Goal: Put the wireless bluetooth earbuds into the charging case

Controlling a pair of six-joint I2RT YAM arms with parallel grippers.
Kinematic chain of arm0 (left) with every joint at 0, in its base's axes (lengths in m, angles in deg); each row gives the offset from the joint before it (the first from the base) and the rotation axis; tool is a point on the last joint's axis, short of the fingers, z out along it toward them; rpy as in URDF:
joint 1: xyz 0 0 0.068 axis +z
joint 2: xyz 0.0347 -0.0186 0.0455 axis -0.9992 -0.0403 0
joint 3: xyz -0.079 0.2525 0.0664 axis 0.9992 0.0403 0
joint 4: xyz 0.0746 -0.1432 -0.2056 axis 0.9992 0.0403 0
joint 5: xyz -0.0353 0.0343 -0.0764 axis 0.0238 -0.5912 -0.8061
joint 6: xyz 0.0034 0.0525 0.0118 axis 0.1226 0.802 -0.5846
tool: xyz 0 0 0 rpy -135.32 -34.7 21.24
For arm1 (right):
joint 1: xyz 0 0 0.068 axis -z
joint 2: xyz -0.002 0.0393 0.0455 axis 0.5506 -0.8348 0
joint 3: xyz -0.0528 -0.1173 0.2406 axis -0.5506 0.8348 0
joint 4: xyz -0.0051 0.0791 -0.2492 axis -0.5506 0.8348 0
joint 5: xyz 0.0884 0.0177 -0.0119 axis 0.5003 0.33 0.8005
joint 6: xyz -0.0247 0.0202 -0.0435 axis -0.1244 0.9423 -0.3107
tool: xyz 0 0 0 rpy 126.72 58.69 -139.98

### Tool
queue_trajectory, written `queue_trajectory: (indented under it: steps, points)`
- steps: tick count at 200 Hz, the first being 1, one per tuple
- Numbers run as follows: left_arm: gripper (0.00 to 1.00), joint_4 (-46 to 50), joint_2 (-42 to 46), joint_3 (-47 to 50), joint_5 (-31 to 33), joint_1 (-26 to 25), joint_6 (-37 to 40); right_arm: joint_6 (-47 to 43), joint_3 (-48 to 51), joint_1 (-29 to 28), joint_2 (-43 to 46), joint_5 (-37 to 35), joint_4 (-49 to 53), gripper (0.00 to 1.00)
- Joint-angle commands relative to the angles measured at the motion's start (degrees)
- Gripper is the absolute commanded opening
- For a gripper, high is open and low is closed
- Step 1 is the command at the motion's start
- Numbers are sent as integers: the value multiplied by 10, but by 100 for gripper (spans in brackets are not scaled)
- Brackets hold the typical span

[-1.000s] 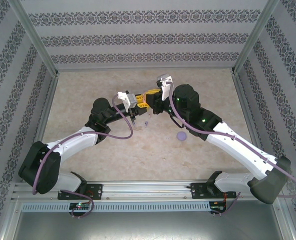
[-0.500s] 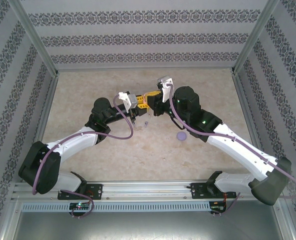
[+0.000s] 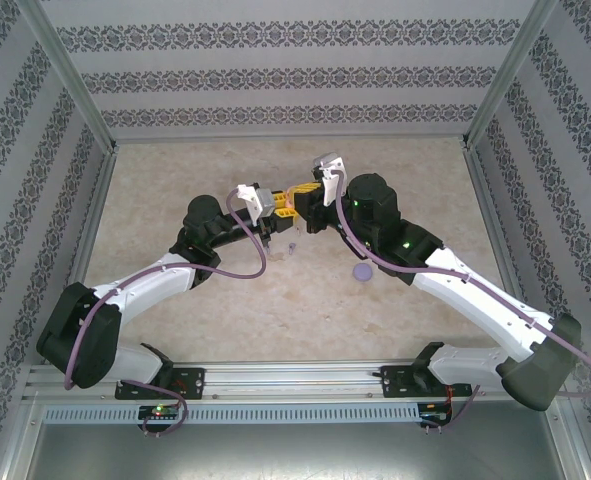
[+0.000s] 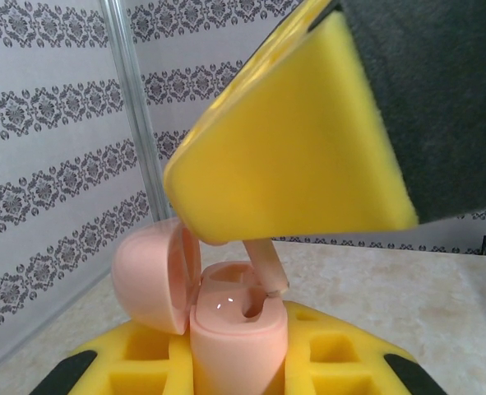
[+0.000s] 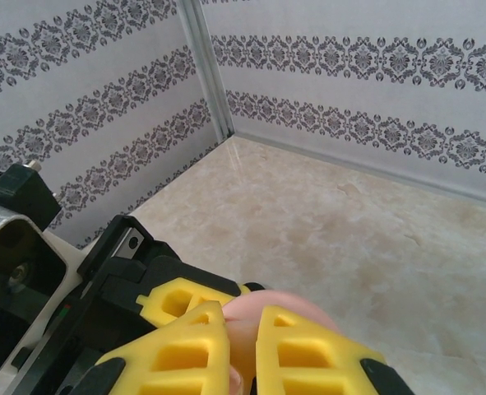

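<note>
**Earbud held over the open case, mid-air above the table's middle**

Earbud (image 4: 265, 265), pale pink, is pinched by its head in the closed right gripper (image 5: 239, 337). Its stem slants down to the mouth of the case (image 4: 238, 337), so the stem can lead into a well. Whether the tip touches the rim I cannot tell.

The left gripper (image 4: 238, 355) clamps the case body upright between its fingers. The lid (image 4: 148, 271) is swung away to one side, which leaves the opening free and facing the other arm. Holding the case aloft likely lets both arms adjust the angle.

On the table (image 3: 425, 190), nearer the front edge, a purple earbud (image 3: 291, 248) and a purple disc (image 3: 362, 271) lie apart, not yet handled.
</note>
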Motion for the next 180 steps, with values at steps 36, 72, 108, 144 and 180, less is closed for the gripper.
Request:
queue_trajectory:
  steps: [36,72,108,144,180]
  points:
    - [0,-29,23,-18,-35,-8,5,15,-42,21,-14,6,11,10]
    - [0,-24,23,-18,-37,-8,5,20,-58,27,-8,33,10,10]
    - [0,-16,24,-22,-40,-9,12,13,-47,27,19,60,17,10]
    - [0,5,27,-34,-50,-8,19,3,-29,27,37,88,25,10]
    - [0,13,28,-40,-57,-8,22,1,-16,25,39,106,20,10]
